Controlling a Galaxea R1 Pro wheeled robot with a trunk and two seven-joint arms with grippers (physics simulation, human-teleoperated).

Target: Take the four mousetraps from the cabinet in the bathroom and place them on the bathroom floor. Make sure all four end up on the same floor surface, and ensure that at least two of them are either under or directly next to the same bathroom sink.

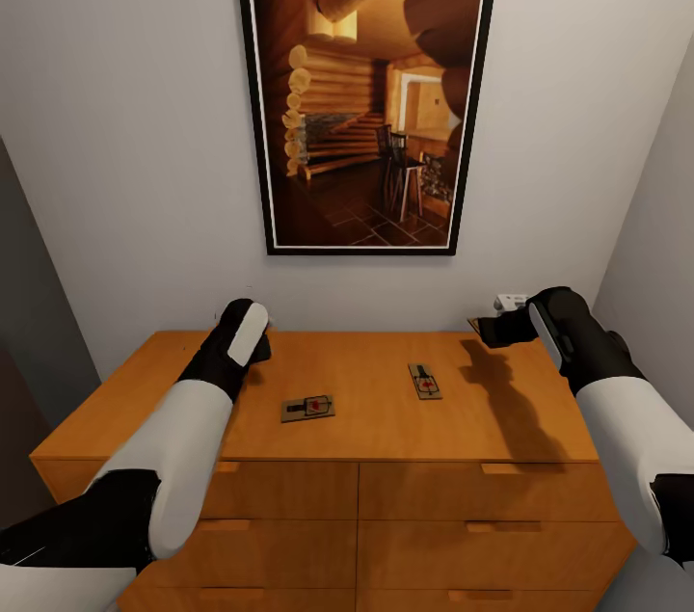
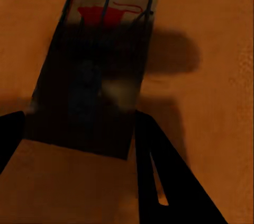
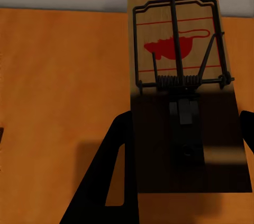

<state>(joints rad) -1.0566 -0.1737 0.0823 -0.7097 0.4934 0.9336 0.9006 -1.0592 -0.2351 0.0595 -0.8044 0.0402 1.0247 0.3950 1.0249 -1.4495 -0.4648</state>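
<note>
The head view is evenly lit and sharp, with soft shadows on the cabinet. The left wrist view is dim, blurred and heavily shadowed; the right wrist view is brighter and crisp.

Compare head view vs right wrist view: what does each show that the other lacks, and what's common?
Head view alone: two mousetraps lying free on the cabinet top, one left of centre, one right of centre, the drawer fronts, the framed cabin picture and the left gripper.

Right wrist view alone: a close look at a mousetrap between the right gripper's fingers, with its spring, wire bar and red mouse print.

Both: the orange-brown cabinet top, the pale wall behind it, and the right gripper.
</note>
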